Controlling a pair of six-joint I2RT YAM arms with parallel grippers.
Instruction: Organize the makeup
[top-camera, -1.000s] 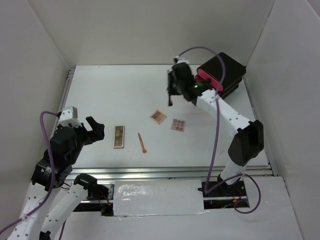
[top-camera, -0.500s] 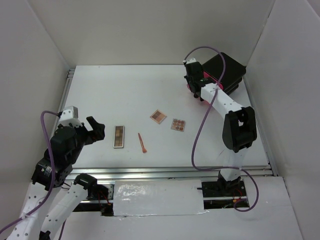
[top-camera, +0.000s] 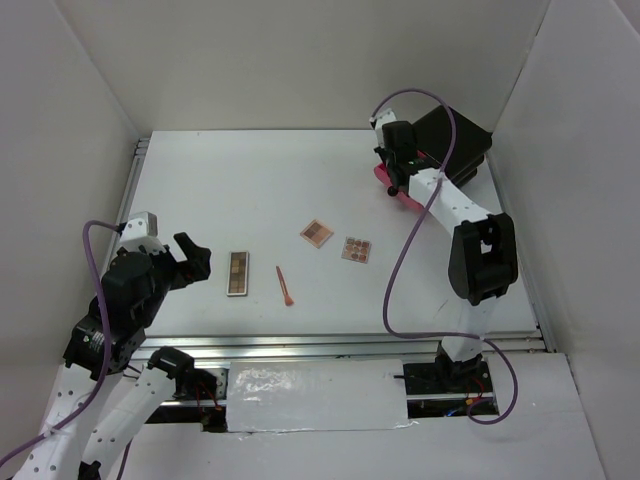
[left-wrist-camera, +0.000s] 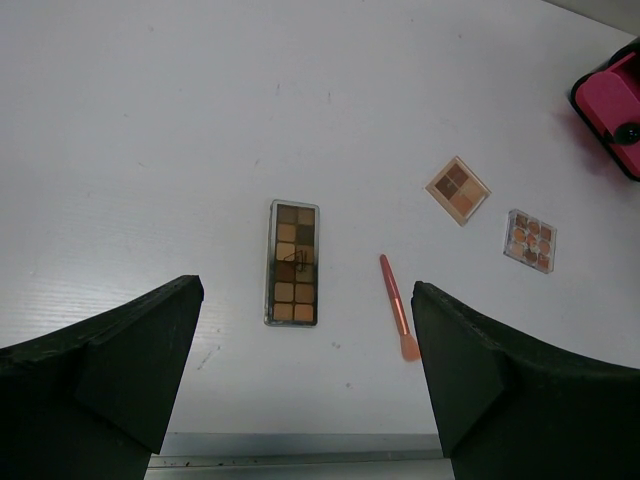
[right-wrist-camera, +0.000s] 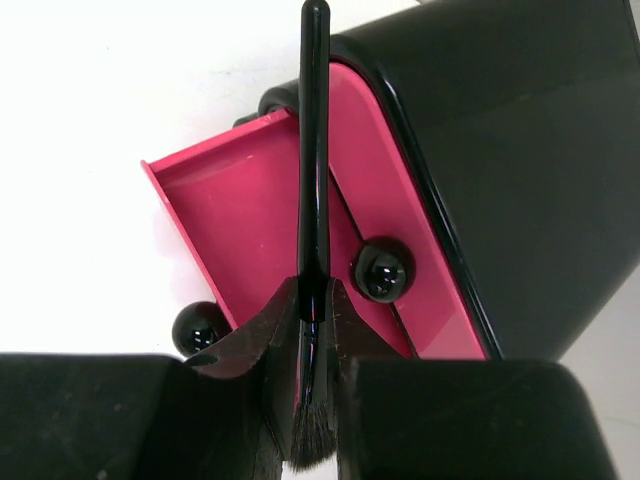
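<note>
Here, right gripper (right-wrist-camera: 312, 300): nearly closed, is pinching a thin black makeup brush (right-wrist-camera: 313, 150) near its bristles.
Brush axis: is pointing handle-first over the open, empty-looking pink plastic drawer (right-wrist-camera: 225, 215).
Drawer: is jutting from the glossy black box (right-wrist-camera: 500, 150), far right corner of the worktop (top-camera: 230, 180).
Left gripper (top-camera: 192, 262): is hovering wide open, empty.
Other makeup: brown rectangular palette (left-wrist-camera: 293, 262), two square tan palettes (left-wrist-camera: 458, 189) (left-wrist-camera: 531, 240), orange brush (left-wrist-camera: 397, 305) are lying mid-worktop, the rectangular palette and brush nearer the left arm.

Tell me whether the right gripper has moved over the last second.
Yes. The right gripper, shut on the black brush, moved right toward the black box and now sits over its open pink drawer.
</note>
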